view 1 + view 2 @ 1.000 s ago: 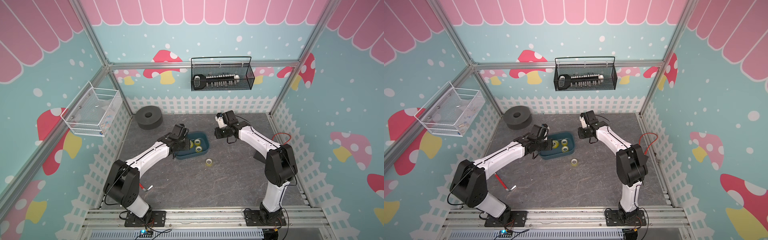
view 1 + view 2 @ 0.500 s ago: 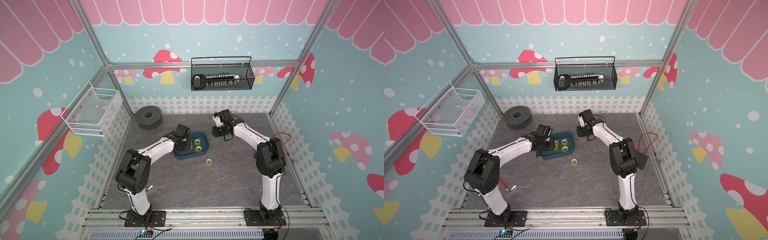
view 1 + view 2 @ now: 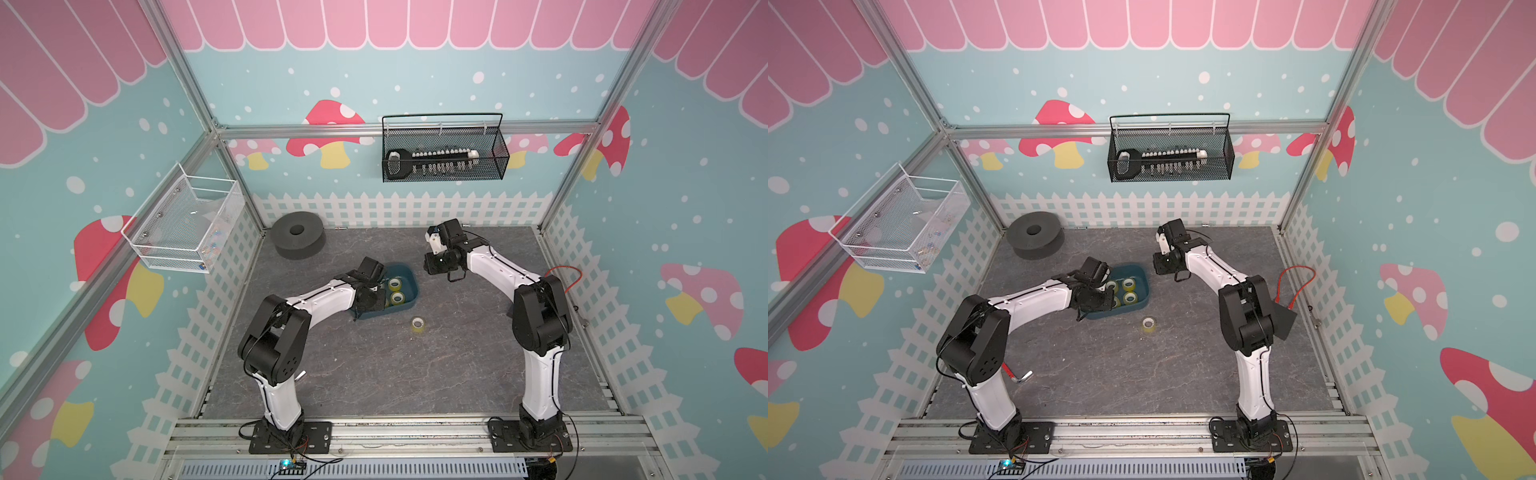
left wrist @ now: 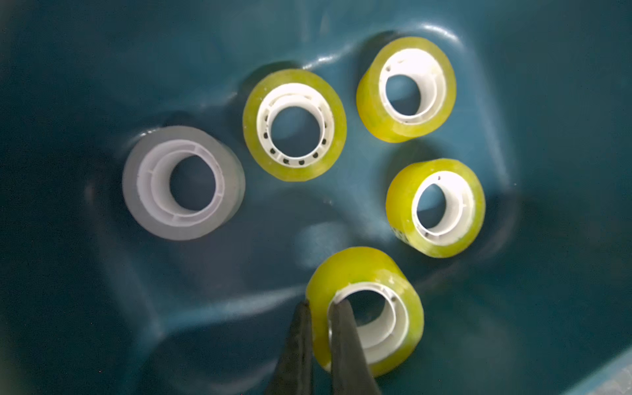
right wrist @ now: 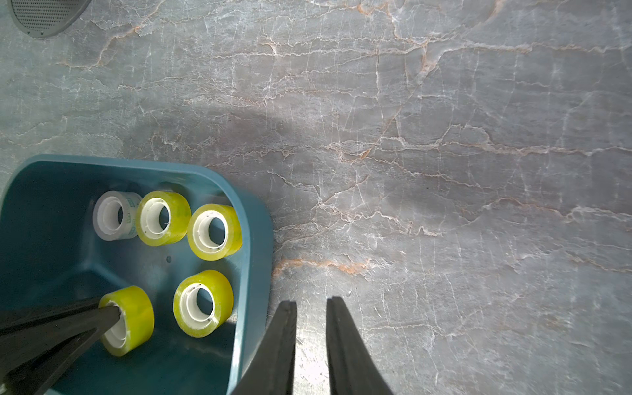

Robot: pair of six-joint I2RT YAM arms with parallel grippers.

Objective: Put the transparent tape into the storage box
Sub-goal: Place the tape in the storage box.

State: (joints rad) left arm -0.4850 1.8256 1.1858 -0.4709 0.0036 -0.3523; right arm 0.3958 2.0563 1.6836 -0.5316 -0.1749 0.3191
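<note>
Inside the storage box [image 4: 102, 85], left gripper [image 4: 319, 304] tight on a yellow tape roll [image 4: 359, 270]; right gripper [image 5: 309, 301] slightly apart, empty.

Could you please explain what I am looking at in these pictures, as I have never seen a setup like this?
Two white robot arms stand at a grey table. Two pictures look down from overhead; two come from cameras on the arms' wrists. The blue storage box holds a clear tape roll and four yellowish rolls. The left gripper is shut on one yellowish roll there, pinching its wall. The right gripper hangs beside the box, slightly open, empty. One loose roll lies on the table.
</note>
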